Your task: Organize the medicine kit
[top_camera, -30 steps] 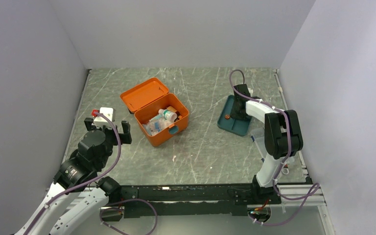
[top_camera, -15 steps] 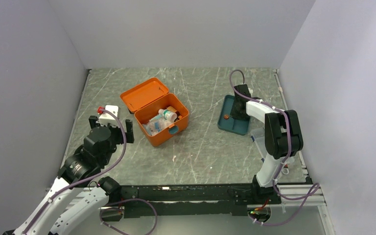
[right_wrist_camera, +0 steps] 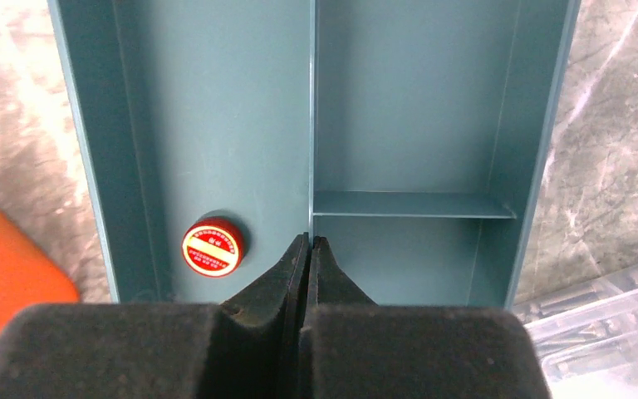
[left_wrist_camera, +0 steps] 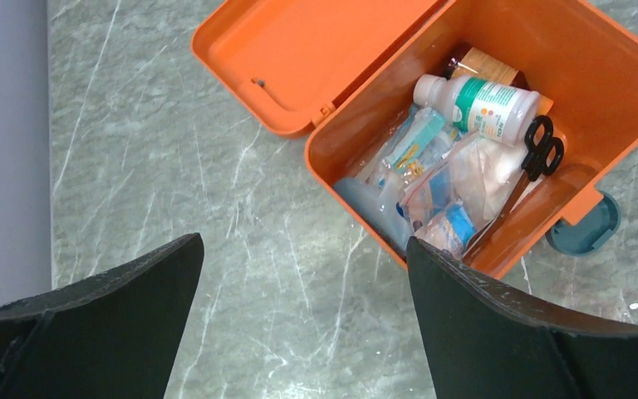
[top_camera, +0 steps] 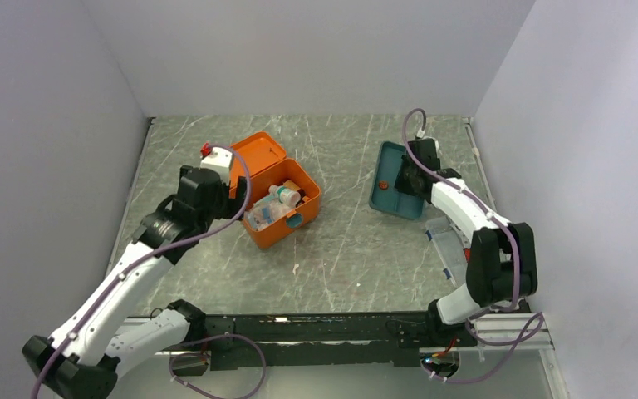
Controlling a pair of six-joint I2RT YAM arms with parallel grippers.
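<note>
Kit position: the medicine kit (top_camera: 247,160) sits left of centre on the grey marbled table (top_camera: 349,258), lid folded flat open toward the far left. The top view shows only a jumble inside. The left wrist view resolves it into a white bottle (left_wrist_camera: 478,104) with a green label, black scissors (left_wrist_camera: 542,151) lying against the right wall, a brown bottle (left_wrist_camera: 486,65) and clear packets (left_wrist_camera: 444,183). It also shows the teal latch (left_wrist_camera: 585,226) on the front wall.

The left gripper (left_wrist_camera: 301,245) hovers above the kit's near-left corner with its fingers spread wide and nothing between them.

Well apart to the right hangs the teal tray (top_camera: 388,158), lifted off the table. The right gripper (right_wrist_camera: 309,243) has its fingertips pressed together on the tray's centre divider. Only the right wrist view shows this pinch, with a red round cap (right_wrist_camera: 213,246) just left of it. A clear plastic case (top_camera: 449,243) lies near the tray.
</note>
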